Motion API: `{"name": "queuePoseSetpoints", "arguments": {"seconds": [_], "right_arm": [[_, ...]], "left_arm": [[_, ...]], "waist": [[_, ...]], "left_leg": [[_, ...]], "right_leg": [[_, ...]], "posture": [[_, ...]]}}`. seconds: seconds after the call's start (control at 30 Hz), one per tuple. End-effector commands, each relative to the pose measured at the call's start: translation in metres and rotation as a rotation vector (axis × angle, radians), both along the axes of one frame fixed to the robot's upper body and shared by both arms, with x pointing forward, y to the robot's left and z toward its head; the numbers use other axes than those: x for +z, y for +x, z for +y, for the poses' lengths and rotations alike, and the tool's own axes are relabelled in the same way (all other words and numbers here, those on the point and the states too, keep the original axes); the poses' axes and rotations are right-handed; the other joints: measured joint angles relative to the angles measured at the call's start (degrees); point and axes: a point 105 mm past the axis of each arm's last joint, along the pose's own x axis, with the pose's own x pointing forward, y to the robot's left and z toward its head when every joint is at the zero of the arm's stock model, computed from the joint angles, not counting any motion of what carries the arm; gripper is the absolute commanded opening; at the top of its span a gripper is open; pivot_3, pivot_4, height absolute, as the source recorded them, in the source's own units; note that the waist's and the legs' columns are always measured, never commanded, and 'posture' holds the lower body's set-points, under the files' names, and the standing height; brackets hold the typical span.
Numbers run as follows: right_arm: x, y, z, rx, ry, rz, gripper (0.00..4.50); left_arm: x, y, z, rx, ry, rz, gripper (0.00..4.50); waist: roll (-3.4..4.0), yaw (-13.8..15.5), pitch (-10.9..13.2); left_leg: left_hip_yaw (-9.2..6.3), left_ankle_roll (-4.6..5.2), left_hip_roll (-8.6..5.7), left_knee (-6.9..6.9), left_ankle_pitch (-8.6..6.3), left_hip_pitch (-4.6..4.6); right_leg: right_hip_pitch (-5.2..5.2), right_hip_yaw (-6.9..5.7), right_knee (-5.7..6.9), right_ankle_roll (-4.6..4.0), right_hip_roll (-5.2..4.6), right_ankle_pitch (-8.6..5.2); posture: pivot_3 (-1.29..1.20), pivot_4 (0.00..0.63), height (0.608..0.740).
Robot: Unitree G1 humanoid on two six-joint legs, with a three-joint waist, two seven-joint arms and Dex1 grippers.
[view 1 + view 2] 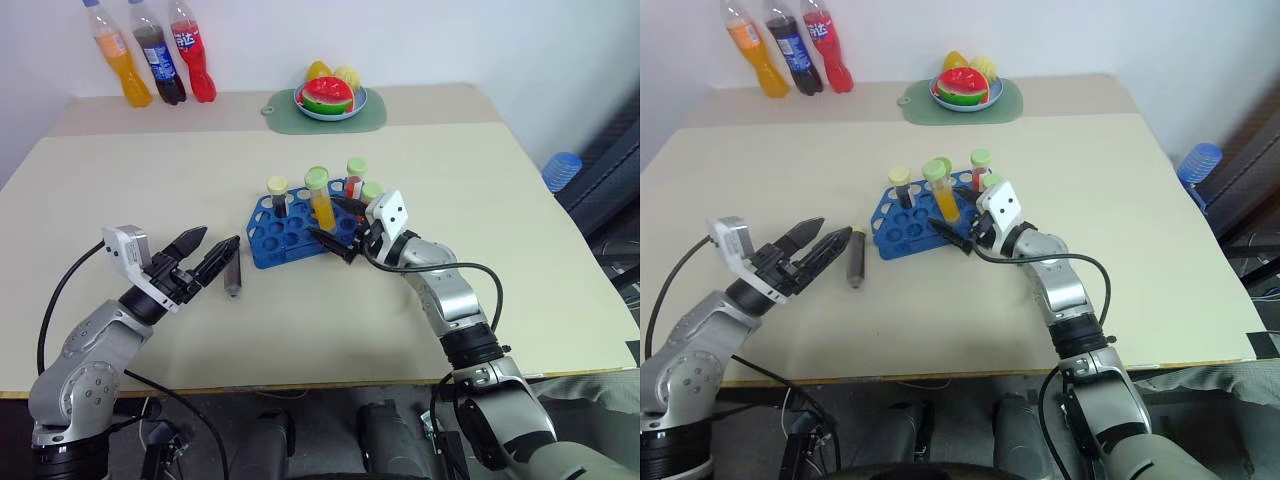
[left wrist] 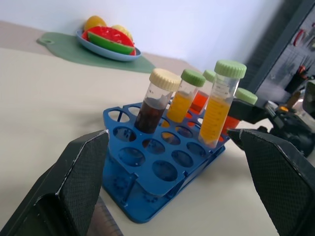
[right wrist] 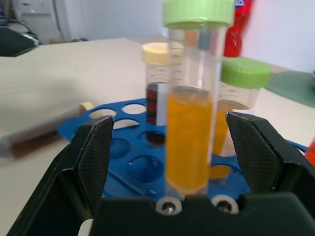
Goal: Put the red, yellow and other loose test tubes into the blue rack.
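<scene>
Cream-coloured and broad, the desk point(image 1: 300, 320) is carrying everything under my arms. My right jaws point(image 1: 338, 229) are standing released on either side of the tall clear tube of yellow-orange liquid with a green cap point(image 1: 320, 200), gripping nothing; that tube is standing upright in the bright blue plastic rack with round holes point(image 1: 285, 235). Beside it in the rack are sitting a tube of dark brown liquid with a pale yellow cap point(image 1: 279, 196), a red green-capped tube point(image 1: 354, 178) and more green-capped tubes. My left jaws point(image 1: 212, 252) are hanging spread and empty, just beside a dark tube lying flat on the desk point(image 1: 232, 276), left of the rack. Farther back are standing three soda bottles point(image 1: 150, 50) and a plate of toy fruit point(image 1: 330, 97) on a green mat point(image 1: 372, 118).
</scene>
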Motion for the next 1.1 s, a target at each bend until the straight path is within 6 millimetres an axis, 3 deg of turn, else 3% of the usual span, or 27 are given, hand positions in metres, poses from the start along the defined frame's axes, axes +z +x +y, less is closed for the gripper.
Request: {"name": "queuePoseSetpoints", "arguments": {"seconds": [0.03, 0.1, 0.23, 0.57, 0.83, 1.03, 1.07, 1.1], "right_arm": [[0.014, 0.008, 0.006, -0.006, 0.009, -0.034, 3.77], [0.014, 0.011, 0.006, -0.011, -0.004, -0.038, 3.14], [0.013, 0.014, 0.006, -0.014, -0.025, -0.051, 1.23], [0.005, 0.011, 0.002, -0.037, 0.013, -0.061, 1.23], [-0.019, 0.007, -0.018, -0.143, 0.046, -0.038, 1.23], [-0.021, 0.003, -0.020, -0.125, 0.067, -0.033, 1.23], [-0.020, 0.004, -0.021, -0.128, 0.069, -0.038, 2.04], [-0.018, 0.003, -0.021, -0.122, 0.054, -0.057, 2.36]], "left_arm": [[0.008, -0.005, 0.000, 0.012, 0.009, -0.052, 4.42], [0.008, -0.005, 0.001, 0.019, 0.009, -0.054, 4.42], [0.009, -0.007, 0.002, 0.024, 0.010, -0.057, 4.42], [0.009, -0.008, 0.004, 0.029, 0.008, -0.059, 4.42], [0.009, -0.001, 0.006, 0.041, 0.012, -0.055, 4.42], [0.006, 0.006, 0.009, 0.091, 0.027, -0.029, 4.42], [0.005, 0.007, 0.010, 0.106, 0.037, -0.023, 4.42], [0.004, 0.008, 0.010, 0.119, 0.040, -0.011, 4.42]], "waist": [[0.00, -0.11, 0.00], [0.00, -0.10, 0.00], [0.00, -0.01, 0.00], [0.00, -0.06, 0.00], [-0.01, 0.22, 0.00], [-0.01, 0.18, 0.00], [-0.01, 0.16, 0.00], [-0.01, 0.12, 0.00]], "left_leg": [[0.00, 0.00, 0.00, -0.01, 0.00, 0.00], [0.01, 0.00, 0.00, -0.01, 0.00, 0.00], [0.01, 0.00, 0.00, 0.00, 0.00, -0.01], [0.02, 0.00, 0.00, 0.00, 0.00, -0.01], [0.02, 0.00, -0.02, 0.01, 0.00, -0.01], [0.02, 0.00, -0.02, 0.02, 0.00, -0.01], [0.01, 0.00, -0.02, 0.02, 0.00, -0.01], [0.01, 0.00, -0.02, 0.01, 0.00, -0.01]], "right_leg": [[0.00, 0.00, 0.00, 0.00, 0.00, 0.00], [-0.02, 0.00, 0.00, 0.00, 0.00, 0.00], [0.00, 0.00, -0.01, 0.00, 0.00, 0.00], [0.00, 0.00, -0.01, 0.00, 0.00, 0.00], [0.03, -0.01, -0.02, 0.00, -0.01, 0.00], [0.04, -0.01, -0.02, 0.00, -0.01, 0.00], [0.04, -0.01, -0.03, 0.00, -0.01, 0.00], [0.04, -0.01, -0.03, 0.00, -0.01, 0.00]], "posture": [[0.00, 0.150, 0.740], [0.00, 0.150, 0.740], [0.00, 0.150, 0.740], [0.00, 0.150, 0.740], [0.00, 0.150, 0.740], [0.00, 0.150, 0.740], [0.00, 0.150, 0.740], [0.00, 0.150, 0.740]]}}
